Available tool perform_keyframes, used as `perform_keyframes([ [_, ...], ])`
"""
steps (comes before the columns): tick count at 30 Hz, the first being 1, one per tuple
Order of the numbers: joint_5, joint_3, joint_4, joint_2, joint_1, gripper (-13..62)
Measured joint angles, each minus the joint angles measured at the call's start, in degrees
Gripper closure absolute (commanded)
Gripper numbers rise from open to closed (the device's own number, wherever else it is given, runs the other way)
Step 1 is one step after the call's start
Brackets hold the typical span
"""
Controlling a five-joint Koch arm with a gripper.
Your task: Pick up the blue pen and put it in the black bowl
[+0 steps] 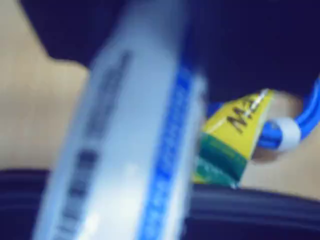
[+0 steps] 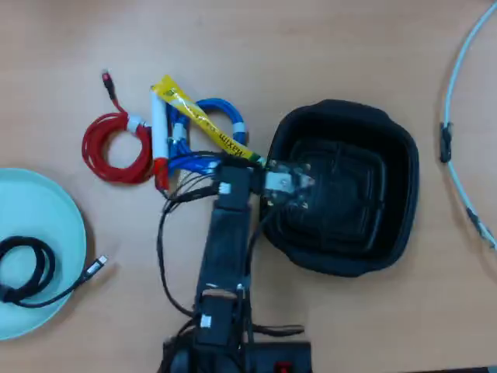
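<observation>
The blue pen [image 1: 130, 150], a white barrel with blue print, fills the wrist view, blurred and very close to the lens, slanting above the ridged rim of the black bowl [image 1: 260, 215]. In the overhead view my gripper [image 2: 299, 184] hangs over the left inner side of the black bowl [image 2: 404, 155]. The arm hides the pen there. The pen hangs lifted off the table, so the gripper is shut on it, though the fingers themselves are hidden in the wrist view.
Left of the bowl lie a yellow stick packet [image 2: 202, 116], a coiled blue cable [image 2: 225, 109], a white marker with a red cap [image 2: 158, 132] and a red cable coil [image 2: 109, 148]. A pale cyan plate [image 2: 46, 225] holds a black cable. A light blue cable [image 2: 458, 78] curves at the right.
</observation>
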Motion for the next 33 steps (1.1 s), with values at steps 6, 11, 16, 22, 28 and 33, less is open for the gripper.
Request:
perform_keyframes([
  [6, -0.1, 0.0, 0.1, 0.0, 9.3, 56.6],
  [11, -1.2, 0.0, 0.1, 0.0, 17.6, 56.6],
  [16, -1.3, 0.0, 0.1, 0.0, 25.3, 56.6],
  [22, -1.3, -0.8, -0.1, 0.1, 31.0, 56.6],
  [28, -1.4, -3.5, -4.3, -5.4, 32.3, 56.4],
  [33, -1.2, -3.6, -5.4, -7.6, 32.5, 55.6],
])
